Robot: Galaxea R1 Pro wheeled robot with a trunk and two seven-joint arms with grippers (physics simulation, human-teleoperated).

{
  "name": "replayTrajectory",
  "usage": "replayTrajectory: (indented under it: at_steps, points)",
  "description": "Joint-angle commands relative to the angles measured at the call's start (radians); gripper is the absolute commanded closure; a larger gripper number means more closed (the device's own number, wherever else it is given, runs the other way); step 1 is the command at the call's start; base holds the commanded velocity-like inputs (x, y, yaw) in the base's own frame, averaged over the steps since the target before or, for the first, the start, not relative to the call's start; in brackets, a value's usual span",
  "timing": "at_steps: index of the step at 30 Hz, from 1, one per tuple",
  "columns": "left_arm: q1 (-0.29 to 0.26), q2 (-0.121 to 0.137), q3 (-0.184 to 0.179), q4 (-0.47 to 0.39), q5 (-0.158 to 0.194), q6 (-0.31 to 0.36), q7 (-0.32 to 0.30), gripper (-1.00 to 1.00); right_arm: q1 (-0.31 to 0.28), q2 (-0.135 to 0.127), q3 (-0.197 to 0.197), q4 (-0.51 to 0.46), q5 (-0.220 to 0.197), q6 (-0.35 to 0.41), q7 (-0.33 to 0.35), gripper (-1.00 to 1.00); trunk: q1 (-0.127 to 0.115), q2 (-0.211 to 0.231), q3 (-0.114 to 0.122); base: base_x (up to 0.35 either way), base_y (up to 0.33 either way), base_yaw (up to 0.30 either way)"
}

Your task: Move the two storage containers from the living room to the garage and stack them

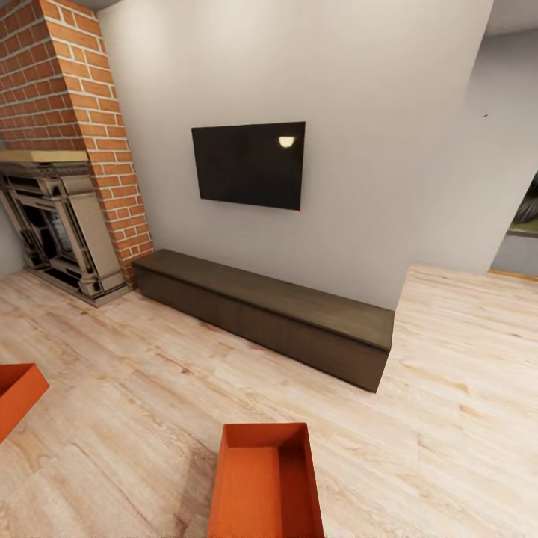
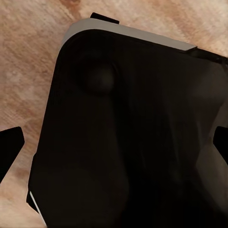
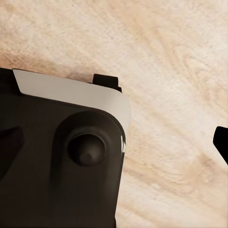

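The pale grey painted wall (image 1: 359, 149) takes up most of the room ahead, and the light wood-plank floor (image 1: 149, 403) spreads out below it across the living room. At the left corner rises the red-brick fireplace (image 1: 67, 97), with its dark metal surround (image 1: 56, 232) standing on the planks beneath a pale mantel. A long low dark-brown bench (image 1: 269, 314) runs along the foot of the wall from beside the brickwork toward the right. Above it a black flat wall TV (image 1: 249, 164) hangs with a small bright glint near its upper edge.

Of the two orange-red rectangular plastic storage containers, one (image 1: 265, 482) sits open-topped on the planks at the near edge of the head view, its ribbed inside showing. The other (image 1: 19, 394) lies well apart from it at the far left, cut off by the frame.

In the left wrist view the left gripper's dark fingertips (image 2: 10, 147) sit wide apart at the edges, over a black rounded body above the wood grain, so that gripper is released and empty. In the right wrist view one dark fingertip (image 3: 221, 142) shows at the edge; whether the right gripper is spread or clenched I cannot tell.
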Motion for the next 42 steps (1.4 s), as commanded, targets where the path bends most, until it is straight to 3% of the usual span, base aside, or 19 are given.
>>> replayTrajectory:
  at_steps: [1,42]
  points:
    - [0.000,0.000,0.003,0.000,0.003,-0.002,0.001,-1.00,-0.001,0.000,0.009,0.003,-0.009,-0.006,-0.001,-1.00,0.000,0.000,-0.002,0.000,0.000,0.000]
    - [0.000,0.000,0.003,0.000,0.003,-0.002,0.001,-1.00,-0.001,-0.001,0.005,0.003,-0.018,-0.006,-0.001,-1.00,0.000,0.000,-0.068,0.000,0.000,0.000]
